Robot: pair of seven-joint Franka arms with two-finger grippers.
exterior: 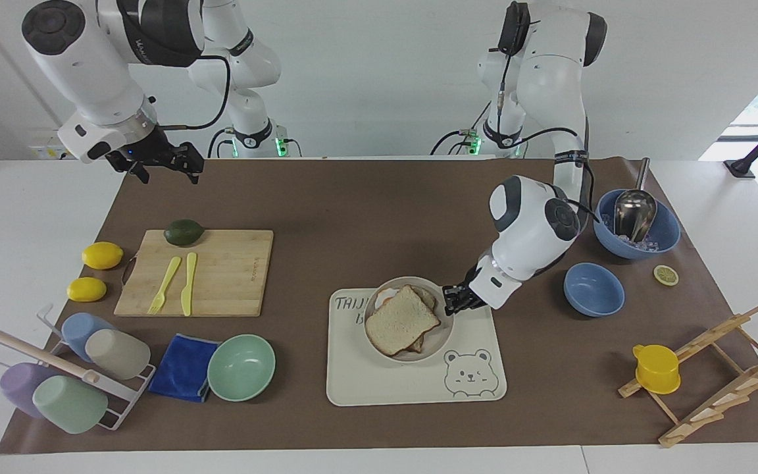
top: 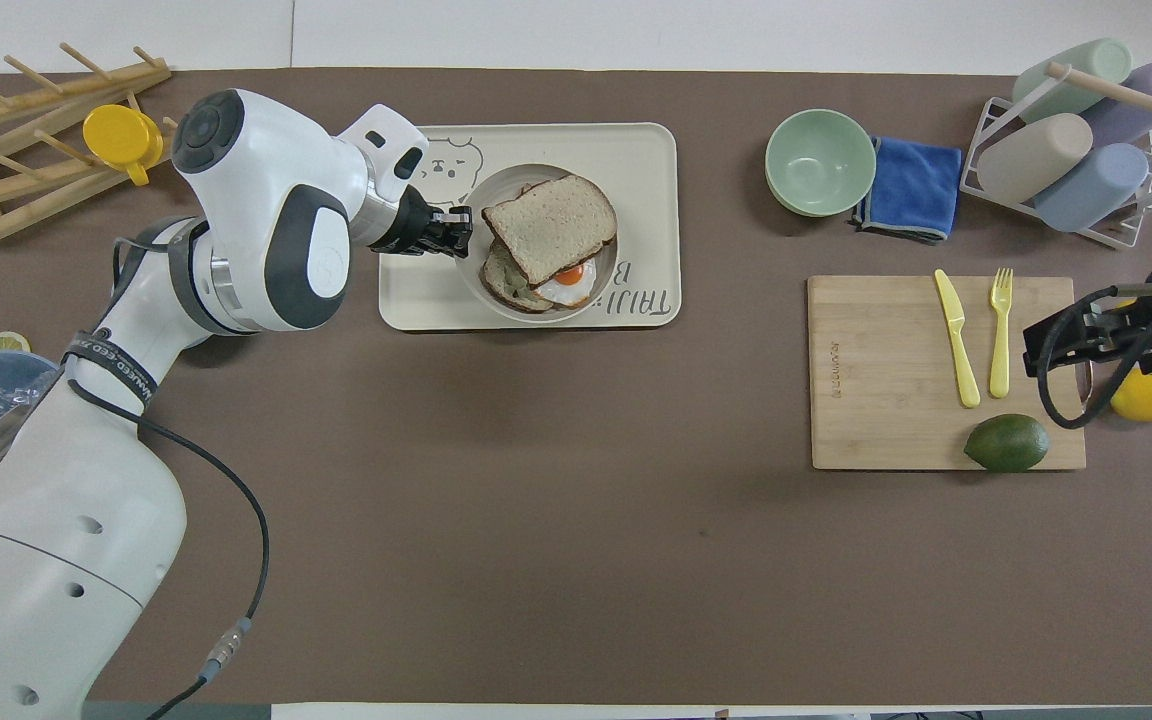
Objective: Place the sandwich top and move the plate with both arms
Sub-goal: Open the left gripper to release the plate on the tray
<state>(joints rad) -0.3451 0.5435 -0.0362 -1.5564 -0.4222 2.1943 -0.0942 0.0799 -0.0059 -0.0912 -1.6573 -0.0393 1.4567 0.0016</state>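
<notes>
sandwich top (exterior: 401, 320) — pale, brown-crusted, squarish

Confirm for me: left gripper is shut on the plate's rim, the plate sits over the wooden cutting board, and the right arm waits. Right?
Not quite. The plate is over the cream bear tray, not the cutting board; the facing view shows it. The left gripper is shut on its rim, and the right gripper waits, open.
</notes>
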